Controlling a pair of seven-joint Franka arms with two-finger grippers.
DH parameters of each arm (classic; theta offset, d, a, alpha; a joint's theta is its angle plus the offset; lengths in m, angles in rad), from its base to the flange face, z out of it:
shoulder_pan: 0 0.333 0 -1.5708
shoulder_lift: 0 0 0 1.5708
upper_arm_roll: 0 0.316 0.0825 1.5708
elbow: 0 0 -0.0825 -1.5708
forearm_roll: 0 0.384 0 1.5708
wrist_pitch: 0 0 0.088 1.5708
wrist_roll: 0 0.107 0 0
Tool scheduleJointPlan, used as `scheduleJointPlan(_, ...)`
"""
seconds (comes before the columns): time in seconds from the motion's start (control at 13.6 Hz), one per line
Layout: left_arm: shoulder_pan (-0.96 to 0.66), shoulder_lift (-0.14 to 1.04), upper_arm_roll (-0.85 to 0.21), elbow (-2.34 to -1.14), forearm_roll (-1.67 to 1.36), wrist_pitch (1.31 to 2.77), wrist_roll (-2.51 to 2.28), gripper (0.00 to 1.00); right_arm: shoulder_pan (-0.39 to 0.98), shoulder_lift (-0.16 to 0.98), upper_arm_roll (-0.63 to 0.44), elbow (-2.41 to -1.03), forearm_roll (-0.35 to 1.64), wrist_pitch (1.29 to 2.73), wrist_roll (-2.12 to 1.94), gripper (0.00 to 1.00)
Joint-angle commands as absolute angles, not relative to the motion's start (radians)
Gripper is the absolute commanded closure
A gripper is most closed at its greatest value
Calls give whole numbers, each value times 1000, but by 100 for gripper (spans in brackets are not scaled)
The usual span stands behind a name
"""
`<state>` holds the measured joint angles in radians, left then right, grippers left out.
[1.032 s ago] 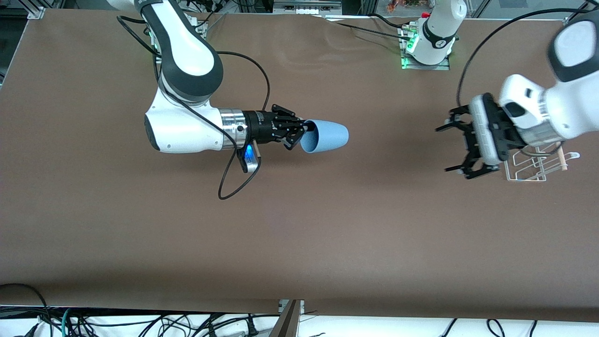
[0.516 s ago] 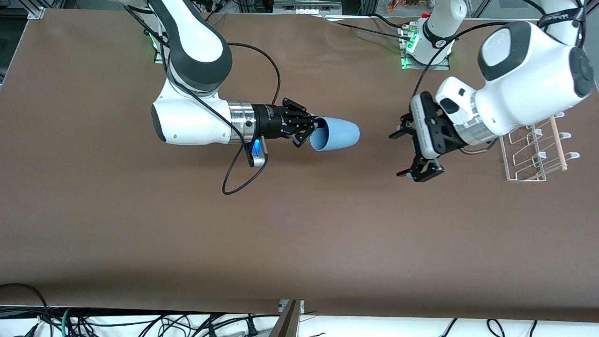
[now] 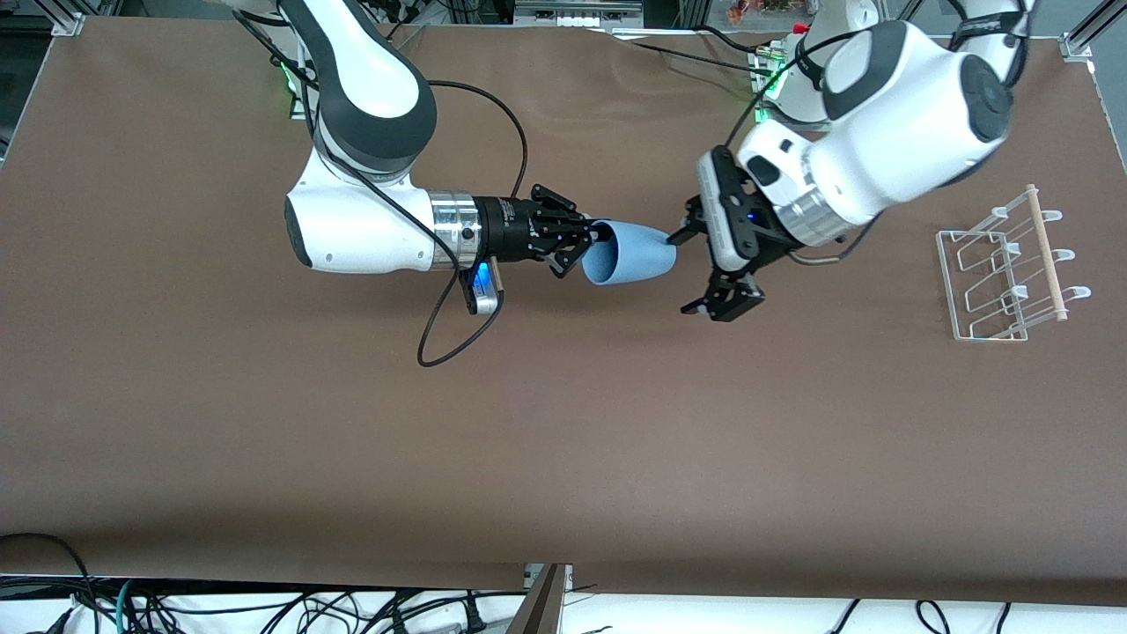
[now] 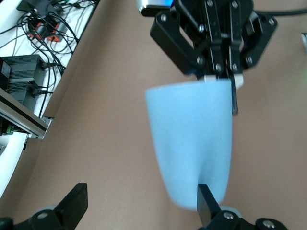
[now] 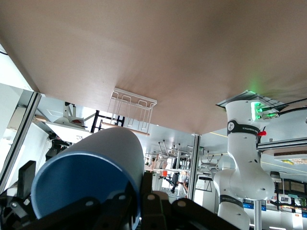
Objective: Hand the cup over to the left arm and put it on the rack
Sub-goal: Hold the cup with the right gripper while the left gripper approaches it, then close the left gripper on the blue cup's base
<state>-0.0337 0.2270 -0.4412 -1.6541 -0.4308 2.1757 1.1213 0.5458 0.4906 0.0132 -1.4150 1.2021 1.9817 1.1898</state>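
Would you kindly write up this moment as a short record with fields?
cup: held sideways above the table, rim gripped by the right hand
left hand: open, fingers at the cup's closed end, not yet gripping
rack: standing on the table at the left arm's end, nothing on it
stage: handover not yet made

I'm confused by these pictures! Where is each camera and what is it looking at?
Front view: high across the table, looking down at both arms, the cup and rack.
Left wrist view: on the left arm; open left gripper by the cup.
Right wrist view: on the right arm; right gripper shut on the cup's rim.
All share the cup.
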Motion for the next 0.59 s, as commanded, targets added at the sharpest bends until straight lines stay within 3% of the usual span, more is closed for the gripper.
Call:
scheduleJointPlan(0.0,-49,203,-475,-1735,-413,2285,1062,0,552,503,11,-1385,1221,1985,1207,100)
scheduleJointPlan(0.52,-43,176,-500,-1786,-400,2276,1036,0,552,503,11,-1385,1221,1983,1209,100)
